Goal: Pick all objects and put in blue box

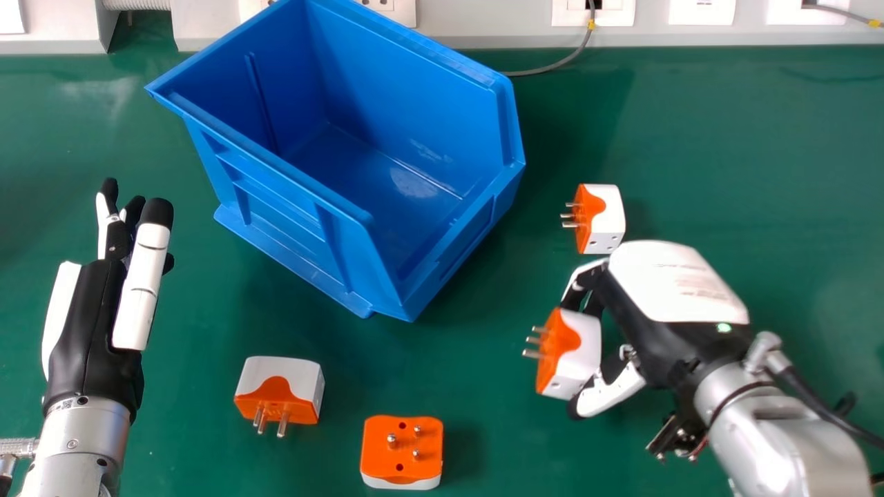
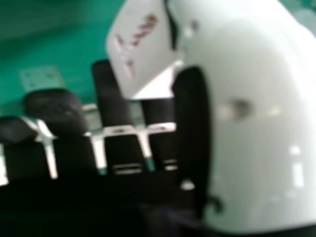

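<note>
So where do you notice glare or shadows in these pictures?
Head view: glare inside the blue plastic box, soft shadow on the green tabletop beside it; right hand view: bright highlights on the white thumb of the right hand.

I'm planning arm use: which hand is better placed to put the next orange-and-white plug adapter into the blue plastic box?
Probably the right hand: it grips one such adapter, to the right of the box. The left hand is empty, off to the left, away from that adapter.
</note>
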{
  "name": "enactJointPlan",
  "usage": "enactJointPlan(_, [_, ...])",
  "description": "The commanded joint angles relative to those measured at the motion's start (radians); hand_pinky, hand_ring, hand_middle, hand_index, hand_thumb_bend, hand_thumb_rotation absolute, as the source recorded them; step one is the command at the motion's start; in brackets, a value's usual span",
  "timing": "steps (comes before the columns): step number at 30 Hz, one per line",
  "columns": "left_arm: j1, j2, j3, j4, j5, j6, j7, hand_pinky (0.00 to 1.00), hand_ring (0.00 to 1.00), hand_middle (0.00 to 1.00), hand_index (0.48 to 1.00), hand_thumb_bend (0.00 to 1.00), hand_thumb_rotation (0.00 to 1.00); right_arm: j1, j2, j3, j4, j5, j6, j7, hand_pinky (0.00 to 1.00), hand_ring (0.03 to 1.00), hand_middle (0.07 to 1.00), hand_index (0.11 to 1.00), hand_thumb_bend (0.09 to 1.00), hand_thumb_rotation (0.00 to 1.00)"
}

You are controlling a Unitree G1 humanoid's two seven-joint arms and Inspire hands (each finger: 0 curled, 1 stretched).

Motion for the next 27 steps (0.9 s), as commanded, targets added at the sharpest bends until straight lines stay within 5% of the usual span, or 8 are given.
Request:
enactJointPlan(1, [-0.013, 0.01, 0.004, -0.021, -0.006, 0.001, -0.005, 0.91, 0.99, 1.0, 1.0, 0.67, 1.0, 0.002, -0.011, -0.038, -0.059, 0.029, -0.024, -0.014, 0.06, 0.128, 0.45, 0.482, 0.517, 0.0])
enactJointPlan(6, [-0.022, 0.009, 0.004, -0.014, -0.014, 0.003, -0.01, 0.91, 0.99, 1.0, 1.0, 0.67, 1.0, 0.004, -0.015, -0.085, -0.111, 0.083, -0.042, 0.005, 0.06, 0.121, 0.454, 0.481, 0.517, 0.0])
enactJointPlan(16, [-0.034, 0.0, 0.004, -0.01, -0.032, 0.017, -0.01, 0.92, 0.99, 1.0, 1.0, 0.63, 1.0, -0.084, -0.022, -0.172, -0.226, 0.176, -0.037, 0.088, 0.04, 0.094, 0.214, 0.471, 0.499, 0.12])
enactJointPlan(27, [-0.041, -0.001, -0.002, -0.003, -0.029, 0.012, -0.01, 0.93, 0.99, 1.0, 1.0, 0.62, 1.0, -0.29, -0.003, -0.175, -0.125, 0.236, -0.083, 0.049, 0.03, 0.085, 0.171, 0.469, 0.497, 0.14])
